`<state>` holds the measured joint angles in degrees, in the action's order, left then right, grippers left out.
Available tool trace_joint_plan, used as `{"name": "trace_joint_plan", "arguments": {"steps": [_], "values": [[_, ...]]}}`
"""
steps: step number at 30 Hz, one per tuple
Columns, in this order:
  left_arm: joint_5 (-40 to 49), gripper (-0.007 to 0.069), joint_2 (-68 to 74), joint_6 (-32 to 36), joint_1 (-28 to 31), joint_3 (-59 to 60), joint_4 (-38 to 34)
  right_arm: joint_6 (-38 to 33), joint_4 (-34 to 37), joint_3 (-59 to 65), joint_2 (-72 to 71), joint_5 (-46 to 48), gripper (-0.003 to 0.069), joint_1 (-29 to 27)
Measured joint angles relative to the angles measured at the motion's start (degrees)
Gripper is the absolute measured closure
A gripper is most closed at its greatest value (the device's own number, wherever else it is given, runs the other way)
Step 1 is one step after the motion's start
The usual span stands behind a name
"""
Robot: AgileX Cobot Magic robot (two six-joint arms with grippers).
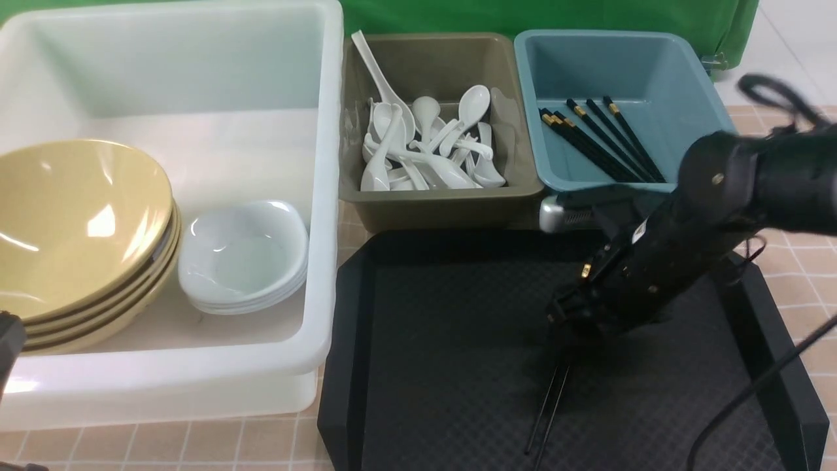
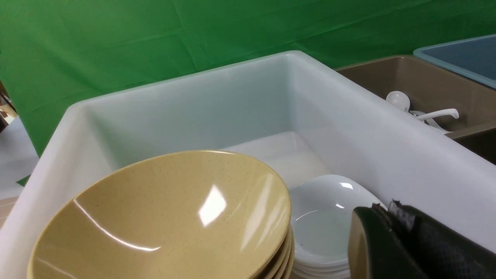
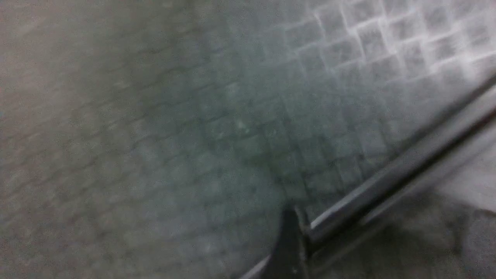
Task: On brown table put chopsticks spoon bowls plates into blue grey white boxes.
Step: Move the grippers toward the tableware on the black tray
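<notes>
Front view, step: collecting the last chopsticks [image 1: 548,409], which lie on the black tray [image 1: 425,327] on the brown table [image 1: 804,288].
Front view, right gripper [image 1: 563,340]: I am down over their far end. Whether my jaws have clamped them, I cannot tell.
Front view, goal: the blue box [image 1: 693,85], just beyond the tray, with other black sticks in it.
Front view, sorted: spoons [image 1: 425,150] in the grey box [image 1: 444,203]; bowls [image 1: 72,216] and plates [image 1: 242,255] in the white box [image 1: 324,163].
Left wrist view: my left gripper [image 2: 383,207] hangs beside the stacked dishes, jaws shut.
Right wrist view: blurred; one fingertip [image 3: 290,232] sits against a stick.
Next move, my judgement: pinch both sticks together, lift level, clear the blue rim, release inside.
</notes>
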<state>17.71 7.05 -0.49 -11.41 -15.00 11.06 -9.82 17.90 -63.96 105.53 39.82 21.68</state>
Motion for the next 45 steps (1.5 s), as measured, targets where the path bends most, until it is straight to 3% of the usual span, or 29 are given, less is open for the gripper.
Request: {"name": "trace_joint_plan", "arguments": {"steps": [9, 14, 22, 23, 25, 28, 39, 44, 45], "values": [[-0.06, 0.0623, 0.0, -0.36, 0.0, 0.06, 0.0, 2.34, -1.98, -1.44, 2.99, -8.41, 0.0085, 5.24], [-0.06, 0.0623, 0.0, -0.43, 0.0, 0.06, 0.0, 3.08, -14.01, -1.76, 3.7, -9.11, 0.0145, 10.42], [-0.06, 0.0623, 0.0, -0.43, 0.0, 0.06, 0.0, 5.08, -17.9, -2.73, 3.88, -4.34, 0.0378, 13.82], [-0.06, 0.0623, 0.0, -0.43, 0.0, 0.06, 0.0, 5.08, -17.9, -2.73, 3.88, -4.34, 0.0378, 13.82], [-0.06, 0.0623, 0.0, -0.43, 0.0, 0.06, 0.0, 3.75, -17.9, -2.73, 3.62, -3.15, 0.0463, 13.94], [0.01, 0.0623, 0.0, -0.43, 0.0, 0.06, 0.0, 2.68, -18.21, -2.18, 2.66, 0.01, 0.051, 13.95], [-0.05, 0.0623, 0.0, -0.43, 0.0, 0.06, 0.0, 0.01, -18.61, -1.07, 1.64, -0.28, 0.0515, 13.95], [-0.05, 0.0623, 0.0, -0.43, 0.0, 0.06, 0.0, -0.95, -18.7, -1.07, 1.64, -0.44, 0.0425, 13.95], [-0.05, 0.0623, 0.0, -0.37, 0.0, 0.06, 0.0, -0.95, -18.99, -1.39, 1.64, -0.4, 0.0371, 13.95]]}}
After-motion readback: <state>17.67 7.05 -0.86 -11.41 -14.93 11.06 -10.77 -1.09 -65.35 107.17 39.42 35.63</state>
